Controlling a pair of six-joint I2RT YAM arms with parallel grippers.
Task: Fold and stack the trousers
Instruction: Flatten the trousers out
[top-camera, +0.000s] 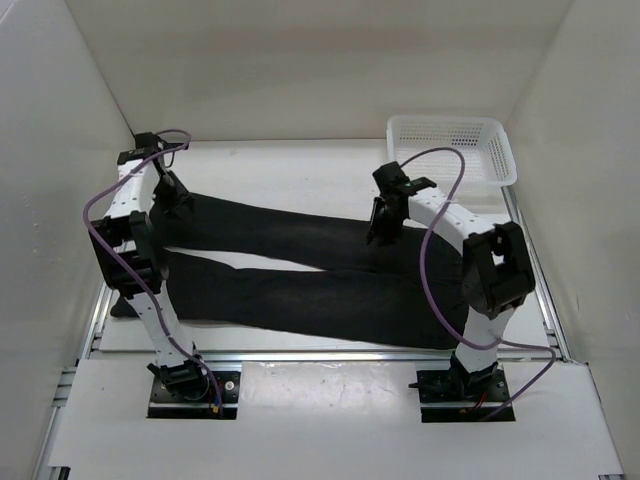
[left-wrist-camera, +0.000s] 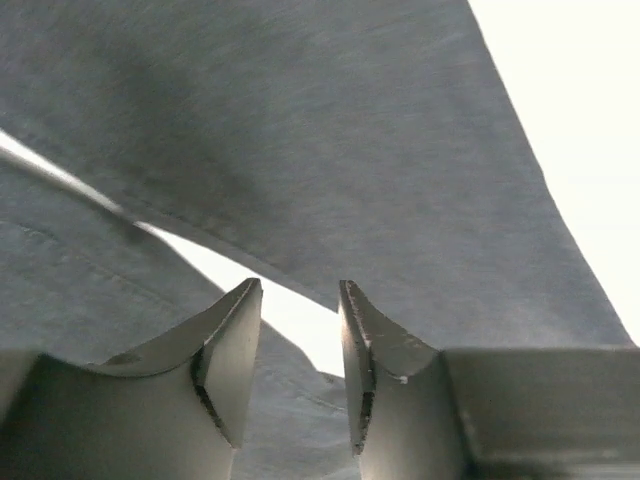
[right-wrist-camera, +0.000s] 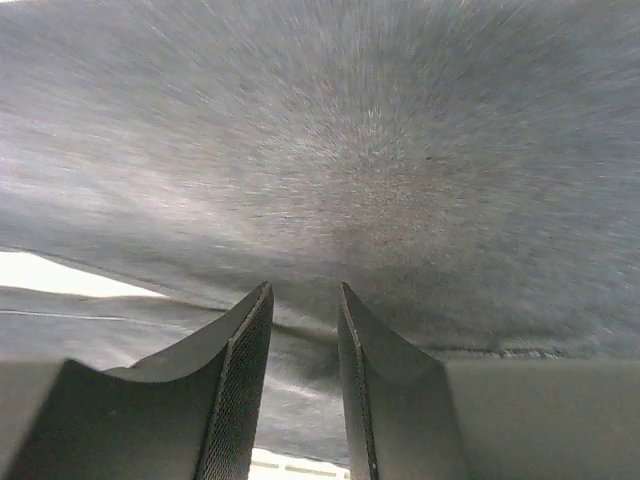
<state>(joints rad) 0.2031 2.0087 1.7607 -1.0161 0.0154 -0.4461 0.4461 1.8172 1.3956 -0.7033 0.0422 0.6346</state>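
Note:
The black trousers (top-camera: 300, 290) lie flat across the table, their two long legs running left to right and joining at the right. My left gripper (top-camera: 176, 196) hangs low over the left end of the far leg. In the left wrist view it (left-wrist-camera: 300, 285) is open, with grey-looking cloth (left-wrist-camera: 350, 130) just beyond the fingertips and bare white table showing in the gap. My right gripper (top-camera: 380, 226) is low over the far leg near where the legs join. In the right wrist view it (right-wrist-camera: 305, 287) is open, jaws a little apart, with cloth (right-wrist-camera: 350, 130) filling the view and a fold edge running between the fingers.
A white plastic mesh basket (top-camera: 500, 150) stands at the back right corner. White walls close in the table on the left, right and back. A metal rail (top-camera: 330, 355) runs along the near edge by the arm bases.

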